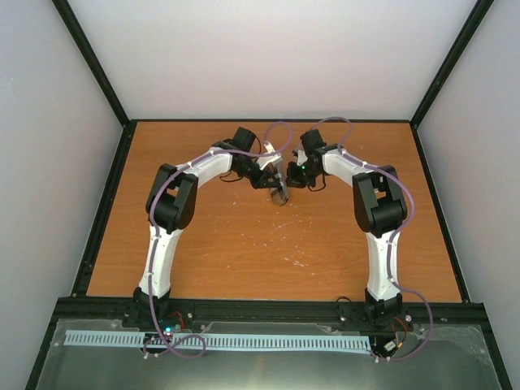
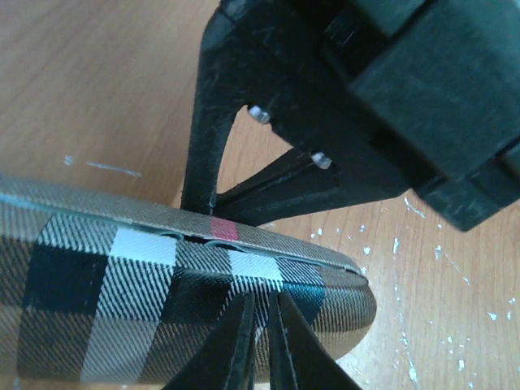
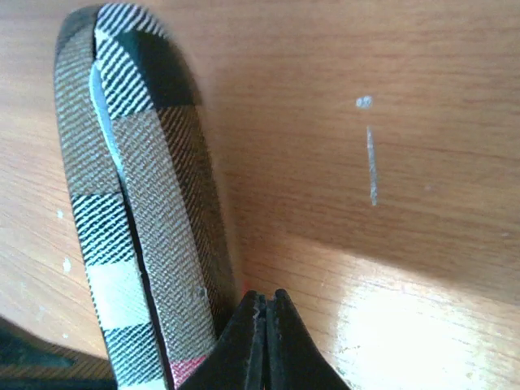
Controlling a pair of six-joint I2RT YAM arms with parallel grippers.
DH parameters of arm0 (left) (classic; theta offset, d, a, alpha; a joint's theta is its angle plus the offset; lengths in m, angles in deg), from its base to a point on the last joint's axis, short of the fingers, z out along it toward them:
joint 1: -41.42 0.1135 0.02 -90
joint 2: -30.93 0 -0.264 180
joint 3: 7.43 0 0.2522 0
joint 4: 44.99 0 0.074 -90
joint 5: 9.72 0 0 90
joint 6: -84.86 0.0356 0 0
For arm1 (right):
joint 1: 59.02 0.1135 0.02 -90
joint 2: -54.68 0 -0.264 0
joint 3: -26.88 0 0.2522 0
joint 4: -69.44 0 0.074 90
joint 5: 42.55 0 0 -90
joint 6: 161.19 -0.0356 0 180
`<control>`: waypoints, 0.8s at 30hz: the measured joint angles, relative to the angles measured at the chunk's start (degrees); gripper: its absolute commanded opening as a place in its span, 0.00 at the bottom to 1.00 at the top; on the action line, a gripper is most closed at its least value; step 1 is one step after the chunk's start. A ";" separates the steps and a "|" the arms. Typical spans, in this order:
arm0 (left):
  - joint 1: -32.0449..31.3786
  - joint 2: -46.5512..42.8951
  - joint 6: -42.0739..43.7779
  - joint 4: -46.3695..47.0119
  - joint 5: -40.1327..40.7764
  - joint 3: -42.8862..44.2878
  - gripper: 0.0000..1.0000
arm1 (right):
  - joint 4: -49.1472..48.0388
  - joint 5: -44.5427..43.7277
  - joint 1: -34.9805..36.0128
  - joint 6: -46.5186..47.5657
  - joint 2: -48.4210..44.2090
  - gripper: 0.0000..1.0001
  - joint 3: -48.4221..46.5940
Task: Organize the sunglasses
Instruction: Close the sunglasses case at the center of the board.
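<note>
At case (image 2: 122,309) rim, left tool (image 2: 258,329) faces right tool (image 3: 265,325).

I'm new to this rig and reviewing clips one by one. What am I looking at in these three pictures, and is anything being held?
Two white robot arms, the left arm and the right arm, are bolted at the near edge of a wooden table. The wide picture looks down from above; the two close-ups come from wrist cameras. The arms meet mid-table at a plaid case, closed or nearly so. The right end effector is shut, touching or beside the case. The left end effector is almost closed against it; whether it pinches is unclear. No sunglasses show.
</note>
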 measured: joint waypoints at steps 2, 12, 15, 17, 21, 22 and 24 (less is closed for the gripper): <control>-0.83 0.17 -0.24 -0.57 -0.15 0.04 0.09 | 0.61 -1.44 0.92 0.46 0.00 0.03 -0.15; -0.87 0.28 -0.52 -1.03 -0.22 0.44 0.07 | 1.68 -1.66 0.90 1.25 0.00 0.04 -0.28; -0.92 0.26 -0.13 -1.14 0.13 0.42 0.08 | 1.92 -1.68 0.90 1.44 0.00 0.08 -0.28; -0.94 -0.24 0.11 -0.74 0.42 -0.28 0.17 | 2.54 -1.88 0.90 1.75 -0.02 0.11 -0.26; -1.01 -3.32 0.72 -0.66 1.73 -3.37 0.39 | 3.37 -2.86 0.87 2.51 -1.40 0.21 0.74; -0.98 -4.35 1.01 -0.63 2.05 -4.00 0.46 | 3.58 -3.39 0.79 2.58 -2.12 0.22 1.33; -0.90 -6.58 1.14 -0.61 2.73 -4.79 0.57 | 4.33 -4.68 0.50 2.78 -3.85 0.25 2.75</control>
